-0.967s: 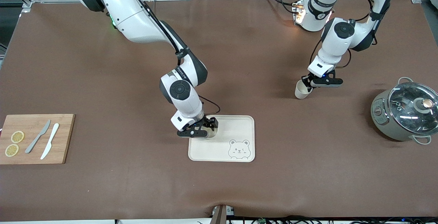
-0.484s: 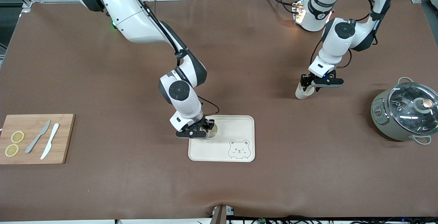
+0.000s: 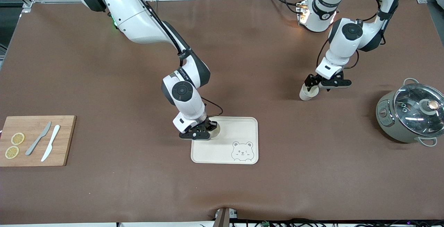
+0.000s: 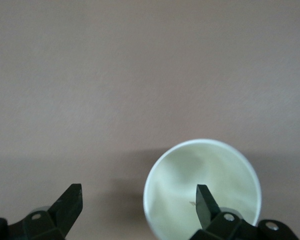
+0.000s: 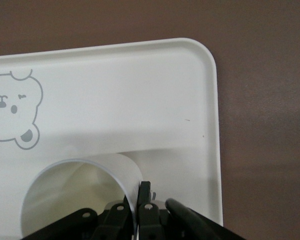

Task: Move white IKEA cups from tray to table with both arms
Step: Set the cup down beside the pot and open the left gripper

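One white cup (image 3: pixel 306 94) stands upright on the brown table toward the left arm's end. My left gripper (image 3: pixel 311 85) is open at its rim. In the left wrist view (image 4: pixel 138 195) one finger (image 4: pixel 206 202) is inside the cup (image 4: pixel 210 165) and the other (image 4: pixel 69 202) is well outside. My right gripper (image 3: pixel 211 130) is shut on the wall of the second white cup (image 3: pixel 215 132), at the tray's (image 3: pixel 225 152) corner nearest the right arm's base. In the right wrist view the fingers (image 5: pixel 144 197) pinch the cup's (image 5: pixel 74 192) rim over the tray (image 5: pixel 114 100).
A wooden cutting board (image 3: pixel 66 140) with two lemon slices (image 3: pixel 14 145) and two knives (image 3: pixel 45 142) lies at the right arm's end. A grey pot with a glass lid (image 3: pixel 411 112) stands at the left arm's end. A bear print (image 3: pixel 242 151) marks the tray.
My left gripper has shifted slightly up and away from the cup's middle, and that cup stays on the table. My right gripper and its cup have barely moved at the tray's corner.
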You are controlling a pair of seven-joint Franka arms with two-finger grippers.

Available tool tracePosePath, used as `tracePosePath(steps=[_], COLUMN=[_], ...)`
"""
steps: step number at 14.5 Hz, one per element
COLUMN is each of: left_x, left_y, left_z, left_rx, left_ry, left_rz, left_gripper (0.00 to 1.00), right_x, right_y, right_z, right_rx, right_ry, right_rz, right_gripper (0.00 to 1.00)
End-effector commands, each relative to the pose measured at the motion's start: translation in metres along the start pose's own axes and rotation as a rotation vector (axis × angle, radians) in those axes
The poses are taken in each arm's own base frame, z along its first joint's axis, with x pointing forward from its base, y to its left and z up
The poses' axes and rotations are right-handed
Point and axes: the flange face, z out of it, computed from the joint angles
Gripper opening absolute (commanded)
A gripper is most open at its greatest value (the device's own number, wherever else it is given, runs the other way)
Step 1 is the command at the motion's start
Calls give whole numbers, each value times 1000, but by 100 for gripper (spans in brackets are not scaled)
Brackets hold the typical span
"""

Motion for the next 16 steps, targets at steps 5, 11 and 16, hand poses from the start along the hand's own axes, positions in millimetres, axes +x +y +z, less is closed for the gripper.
tracePosePath(steps=[5, 11, 16], left_x=[75, 144, 172], left_y=[4, -36, -40], left_z=[-115, -214, -277], left_rx=[22, -49, -62], left_ry=[-256, -290, -219], left_rz=[-93, -112, -58], left_gripper=[100, 100, 100], right_x=[18, 63, 60], right_y=[4, 56, 178], right_z=[-39, -181, -254], right_rx=[-25, -86, -96], right_ry=[-29, -129, -186], right_rz=[43, -47, -208], right_gripper=[0, 0, 0])
